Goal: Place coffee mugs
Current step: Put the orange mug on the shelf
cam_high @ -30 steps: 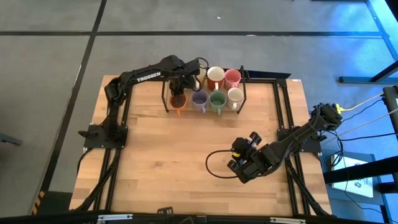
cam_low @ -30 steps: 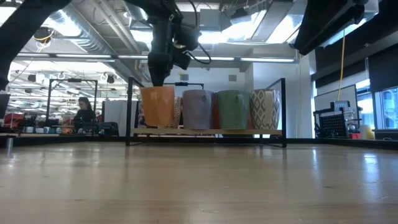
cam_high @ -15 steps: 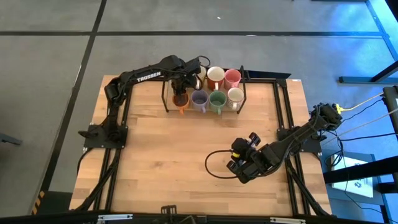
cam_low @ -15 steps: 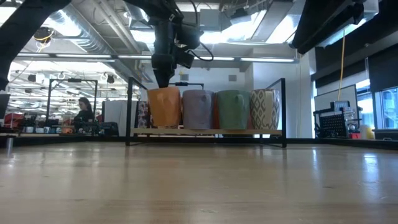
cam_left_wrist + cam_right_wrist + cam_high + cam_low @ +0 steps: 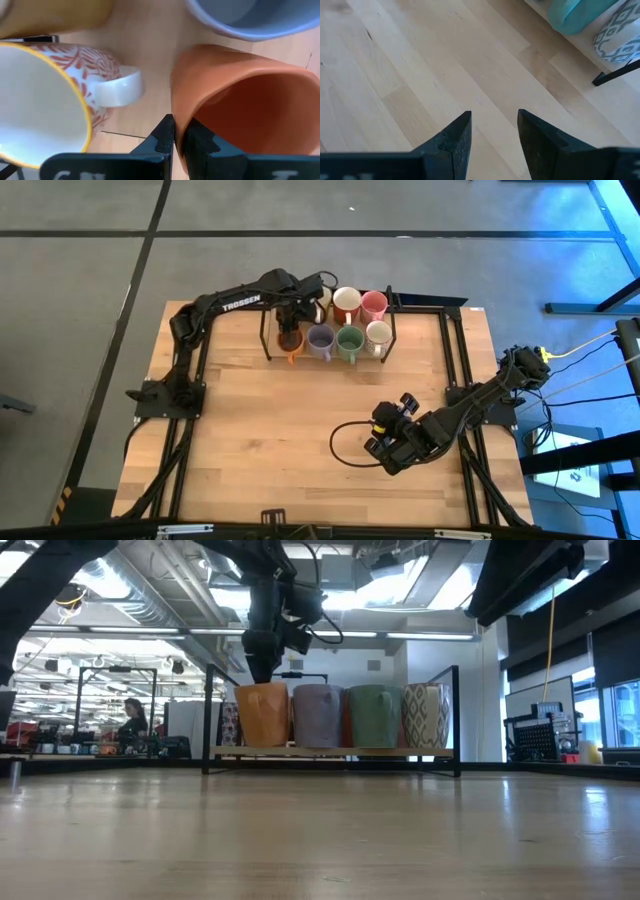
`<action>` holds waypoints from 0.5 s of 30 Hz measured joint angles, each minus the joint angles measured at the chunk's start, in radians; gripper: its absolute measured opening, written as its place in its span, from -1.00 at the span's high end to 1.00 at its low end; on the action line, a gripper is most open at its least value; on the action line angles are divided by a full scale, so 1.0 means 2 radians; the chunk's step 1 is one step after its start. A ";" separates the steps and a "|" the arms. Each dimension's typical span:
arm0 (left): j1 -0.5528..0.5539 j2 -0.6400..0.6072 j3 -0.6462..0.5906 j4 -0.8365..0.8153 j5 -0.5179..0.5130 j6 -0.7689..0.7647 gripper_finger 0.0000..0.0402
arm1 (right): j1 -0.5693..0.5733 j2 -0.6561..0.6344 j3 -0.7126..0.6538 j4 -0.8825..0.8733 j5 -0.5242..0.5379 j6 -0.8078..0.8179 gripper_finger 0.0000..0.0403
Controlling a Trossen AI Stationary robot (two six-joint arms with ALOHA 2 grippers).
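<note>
From above, the left hand (image 5: pixel 290 323) and its arm cover only the back of the orange mug (image 5: pixel 288 345) and nearly all of the mug behind it (image 5: pixel 321 300). At bench level the front mugs hide the back row, and the orange mug's (image 5: pixel 263 714) rim shows in front of the hand. The left wrist picture cuts off the lavender mug (image 5: pixel 250 17), the patterned white mug (image 5: pixel 45 100) and a yellow one (image 5: pixel 55 15). The right wrist picture crops a teal mug (image 5: pixel 575 15) and a grey-patterned one (image 5: pixel 620 37).

1. The orange mug (image 5: pixel 264 715), pinched at its rim by the left gripper (image 5: pixel 178 137), has shifted sideways toward the lavender mug (image 5: pixel 319 715).
2. It now sits just beside the lavender mug, level with that mug's base.
</note>
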 joint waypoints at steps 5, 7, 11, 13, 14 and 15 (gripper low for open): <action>0.000 0.007 0.000 0.001 -0.007 -0.003 0.91 | 0.000 0.000 0.000 0.000 0.000 0.000 0.27; 0.000 0.007 0.000 0.004 -0.008 -0.003 0.91 | 0.000 0.000 0.000 0.000 0.000 0.000 0.27; 0.003 0.007 0.000 0.006 -0.009 -0.004 0.90 | 0.000 0.000 0.000 0.001 0.000 0.000 0.27; 0.003 0.008 0.000 0.007 -0.010 -0.002 0.87 | 0.000 0.000 0.000 0.001 0.002 0.000 0.27; 0.003 0.009 0.000 0.009 -0.012 0.002 0.85 | 0.000 0.000 0.000 0.001 0.002 0.000 0.27; 0.003 0.009 0.000 0.012 -0.015 0.003 0.82 | 0.000 0.000 0.000 0.001 0.002 0.000 0.27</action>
